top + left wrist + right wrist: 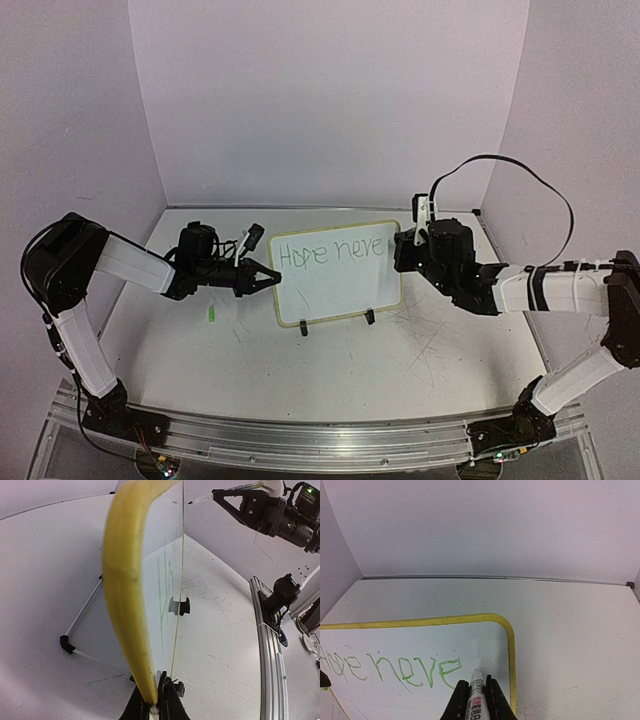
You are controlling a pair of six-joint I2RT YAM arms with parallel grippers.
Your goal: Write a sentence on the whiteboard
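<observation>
- One whiteboard [335, 290]: small rectangle with rounded corners, a glossy white face and a thin yellow rim [125, 580]. It stands propped on its long edge at the middle of the worktop [400, 370], closer to the far edge than the near one.
- Two small black clip feet on the board's bottom edge, one left [304, 327], one right [369, 317].
- Behind the board is a thin white rod stand with a black corner joint [65, 644]; it shows in the left wrist view only.
- One sentence [330, 253]: thin green handwriting in a single line across the top half of the board, reading "Hope neve".
- Left gripper [272, 277]: black fingers [167, 702] closed on the board's left edge, pinching the yellow rim.
- Right gripper [476, 700]: fingers [459, 702] clamped round one marker [476, 690], which has a white barrel with a printed label.
- The marker tip sits at the board face just right of the last "e", near the top right corner. I can't tell whether it actually touches.
- One small green piece [212, 314] lies on the worktop left of the board, below the left gripper. It is too small to identify.
- The worktop is a flat matte white sheet with thin dark scribble lines [425, 330] toward the right side, in front of the board.
- Plain pale lilac walls stand on three sides.
</observation>
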